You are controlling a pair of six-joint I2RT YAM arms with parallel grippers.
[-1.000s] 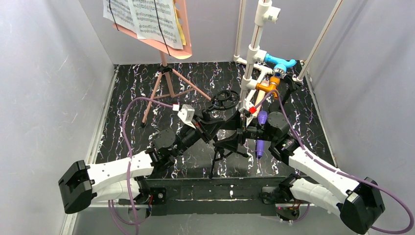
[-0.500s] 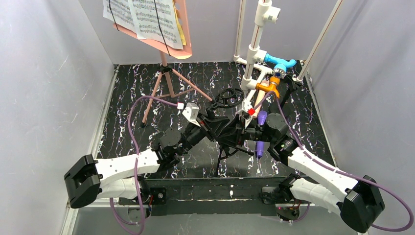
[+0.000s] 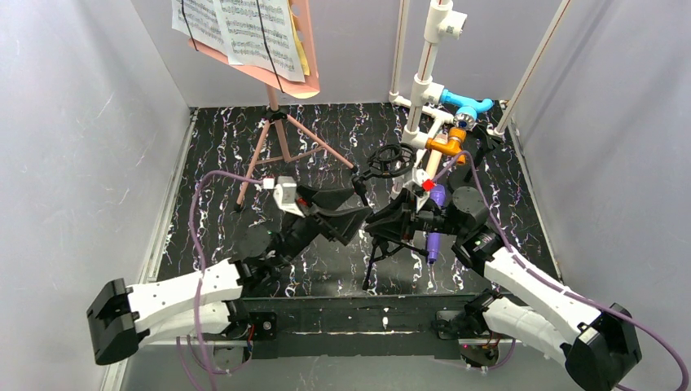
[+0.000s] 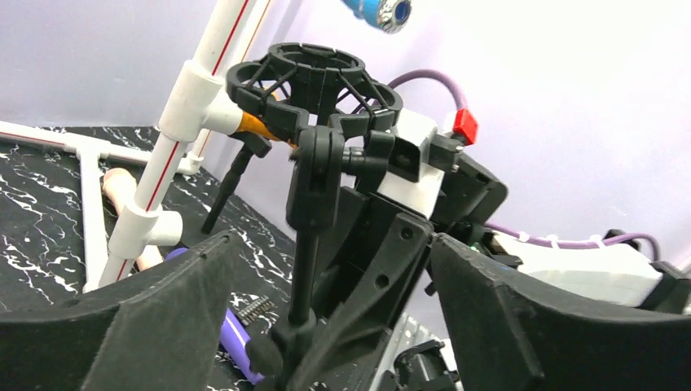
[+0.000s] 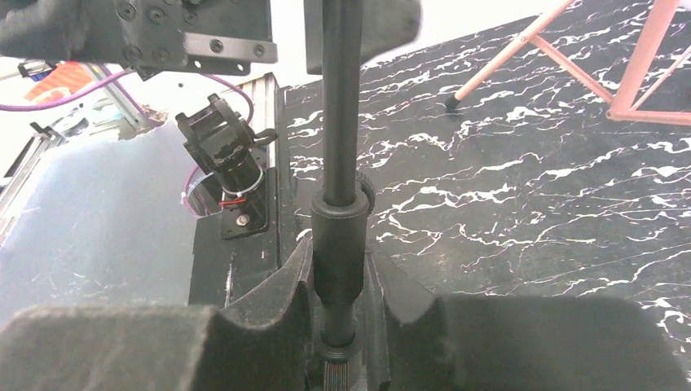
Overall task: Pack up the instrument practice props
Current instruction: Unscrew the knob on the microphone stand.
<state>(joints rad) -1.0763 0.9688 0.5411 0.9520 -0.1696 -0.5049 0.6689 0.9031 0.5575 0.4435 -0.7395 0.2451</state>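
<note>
Now the right gripper (image 5: 338, 297) is clamped low on the pole of the tripod (image 5: 340, 147) and holds it upright near the middle of the table (image 3: 216, 159). Whether its feet touch the table I cannot tell. The left gripper (image 3: 346, 216) is just beside it, jaws apart, holding nothing. I judge this a hand-over, early in the packing: the purple microphone (image 3: 430, 244) lies by the pipe frame (image 3: 424, 81), and the pink stand (image 3: 273, 134) with pages (image 3: 244, 32) is at the back. Next, the left arm should get clear; no box is visible.
</note>
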